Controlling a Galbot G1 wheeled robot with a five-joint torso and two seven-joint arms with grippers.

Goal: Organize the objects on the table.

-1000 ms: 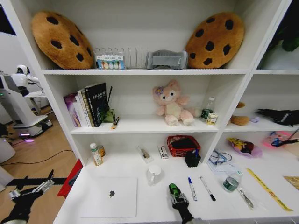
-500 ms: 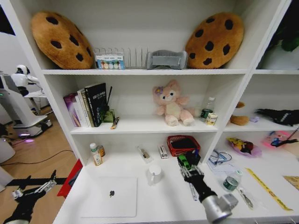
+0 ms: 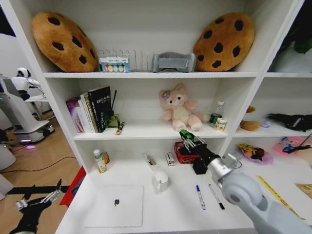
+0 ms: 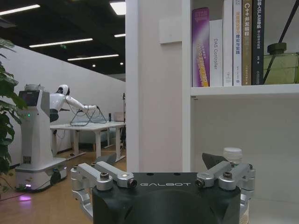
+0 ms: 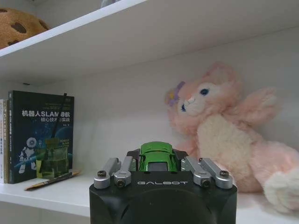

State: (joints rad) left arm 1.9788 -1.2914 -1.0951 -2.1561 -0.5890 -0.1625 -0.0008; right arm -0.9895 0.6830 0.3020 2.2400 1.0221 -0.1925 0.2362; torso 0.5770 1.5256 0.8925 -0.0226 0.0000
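Head view shows the right claw (image 3: 187, 137) closed around the green toy car (image 3: 184, 133), raised above the tabletop (image 3: 165, 207) beside the pink plush toy (image 3: 179, 107). The left claw (image 3: 41, 199) hangs wide open beside the tabletop's left edge.

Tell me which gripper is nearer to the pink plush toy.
The right gripper, shut on the green toy car, is just below the pink plush toy. The left gripper hangs beside the desk, far away.

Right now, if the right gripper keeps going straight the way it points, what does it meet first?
Probably the shelf's back wall, between the pink plush toy and the dark book. The right gripper, shut on the green toy car, aims into that gap; depth is unclear.
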